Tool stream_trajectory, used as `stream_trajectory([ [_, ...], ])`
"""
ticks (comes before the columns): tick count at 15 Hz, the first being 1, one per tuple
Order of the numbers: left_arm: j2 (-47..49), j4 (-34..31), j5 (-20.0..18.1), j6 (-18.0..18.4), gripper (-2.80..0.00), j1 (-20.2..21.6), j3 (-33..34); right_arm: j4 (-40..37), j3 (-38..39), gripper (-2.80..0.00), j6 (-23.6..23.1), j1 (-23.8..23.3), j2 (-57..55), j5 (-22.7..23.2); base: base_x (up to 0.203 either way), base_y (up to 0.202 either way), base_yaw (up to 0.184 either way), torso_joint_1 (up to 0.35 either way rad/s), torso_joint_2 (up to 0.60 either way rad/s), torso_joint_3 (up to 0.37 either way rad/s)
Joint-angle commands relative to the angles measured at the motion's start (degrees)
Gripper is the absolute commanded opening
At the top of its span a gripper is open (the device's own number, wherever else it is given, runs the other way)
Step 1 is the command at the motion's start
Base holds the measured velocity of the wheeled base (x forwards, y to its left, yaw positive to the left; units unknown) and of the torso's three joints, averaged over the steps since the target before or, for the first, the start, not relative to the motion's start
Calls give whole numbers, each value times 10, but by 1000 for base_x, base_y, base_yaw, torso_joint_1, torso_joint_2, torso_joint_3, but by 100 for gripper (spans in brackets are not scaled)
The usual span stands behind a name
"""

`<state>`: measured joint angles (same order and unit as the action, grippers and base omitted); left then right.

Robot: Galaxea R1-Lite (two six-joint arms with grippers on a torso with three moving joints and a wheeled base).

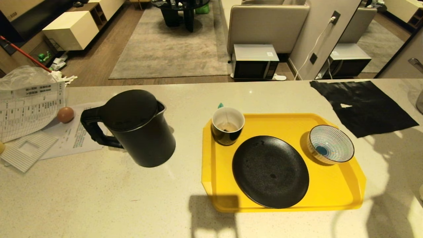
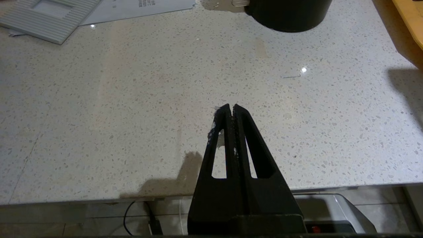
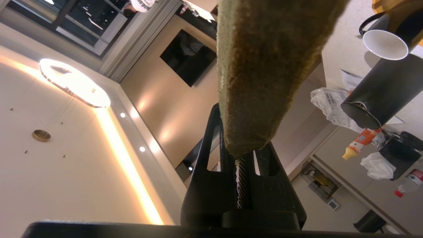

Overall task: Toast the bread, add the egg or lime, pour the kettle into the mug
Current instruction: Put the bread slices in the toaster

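The matte-black kettle stands on the counter's left half, its handle pointing left. The black mug, white inside, sits at the far left corner of the yellow tray. A brown egg lies on papers left of the kettle. No lime is in view. Neither arm shows in the head view. My right gripper is shut on the bread, a thick brown-crusted slice held up in the air, with the kettle and mug beyond it. My left gripper is shut and empty above the counter's near edge.
A black plate and a striped bowl lie on the tray. A black sheet covers the counter's far right. Papers and a plastic bag crowd the far left. A microwave stands on the floor beyond the counter.
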<state>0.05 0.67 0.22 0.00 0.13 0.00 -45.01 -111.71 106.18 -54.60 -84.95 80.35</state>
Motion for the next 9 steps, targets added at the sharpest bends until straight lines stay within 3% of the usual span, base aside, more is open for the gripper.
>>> stream_trajectory([
  [1, 0, 0, 0, 0, -280, 0, 0, -3, 0, -280, 6, 0, -5, 5, 0, 0, 0, 0, 0, 0],
  [8, 0, 0, 0, 0, -280, 0, 0, -3, 0, -280, 6, 5, -8, 5, 0, 0, 0, 0, 0, 0],
  [9, 0, 0, 0, 0, -280, 0, 0, -3, 0, -280, 6, 5, -9, 5, -129, 0, 2, 16, 2, 3],
])
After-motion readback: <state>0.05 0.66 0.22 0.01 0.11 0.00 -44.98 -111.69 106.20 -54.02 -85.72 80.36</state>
